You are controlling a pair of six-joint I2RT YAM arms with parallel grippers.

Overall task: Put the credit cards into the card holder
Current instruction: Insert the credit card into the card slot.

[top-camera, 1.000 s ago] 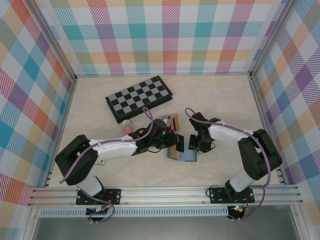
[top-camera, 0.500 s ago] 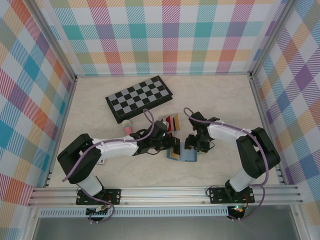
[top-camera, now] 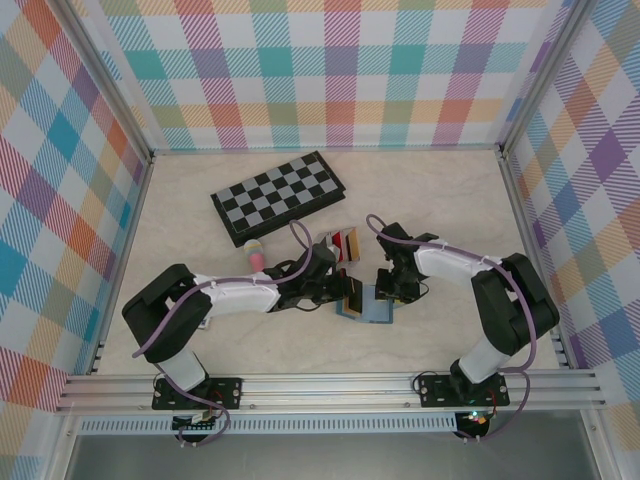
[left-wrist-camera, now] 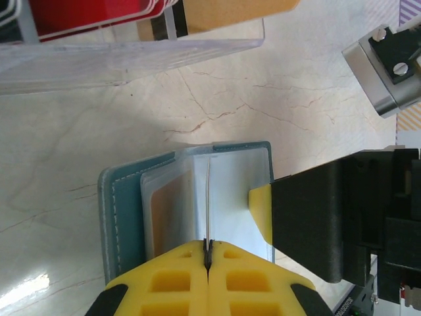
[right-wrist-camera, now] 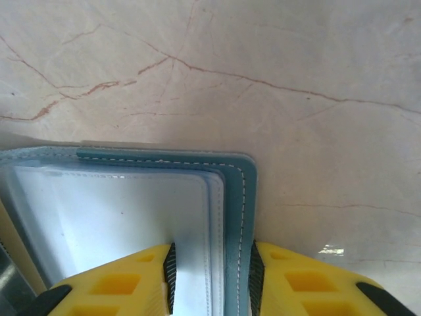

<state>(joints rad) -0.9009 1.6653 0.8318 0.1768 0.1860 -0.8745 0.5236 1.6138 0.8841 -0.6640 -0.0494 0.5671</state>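
Left gripper point(left-wrist-camera: 208, 253): pinching narrow, its yellow fingers pressing together on a thin sheet point(left-wrist-camera: 208, 197) that is standing edge-on over the open card holder point(left-wrist-camera: 125, 217); I cannot tell whether this sheet is a card or a clear sleeve.
Right gripper point(right-wrist-camera: 212, 263): closing narrow on the card holder's point(right-wrist-camera: 237, 197) corner, with the teal cover edge and pale sleeves sitting between its fingers.
Right gripper's finger point(left-wrist-camera: 262, 209): its yellow tip is touching the holder's far edge, opposite the left gripper.
Card holder: lying open and flat on the bench point(right-wrist-camera: 263, 66), between the two grippers in the top view point(top-camera: 372, 310), teal cover underneath, clear sleeves facing up.
Tan card point(left-wrist-camera: 170, 214): sitting inside a sleeve just beside the teal cover.
Clear tray point(left-wrist-camera: 131, 56): standing near the holder but apart from it, carrying a red card point(left-wrist-camera: 85, 13) and another tan-yellow card point(left-wrist-camera: 230, 8).
Chessboard point(top-camera: 280, 195): lying farther back on the bench, well apart from both grippers.
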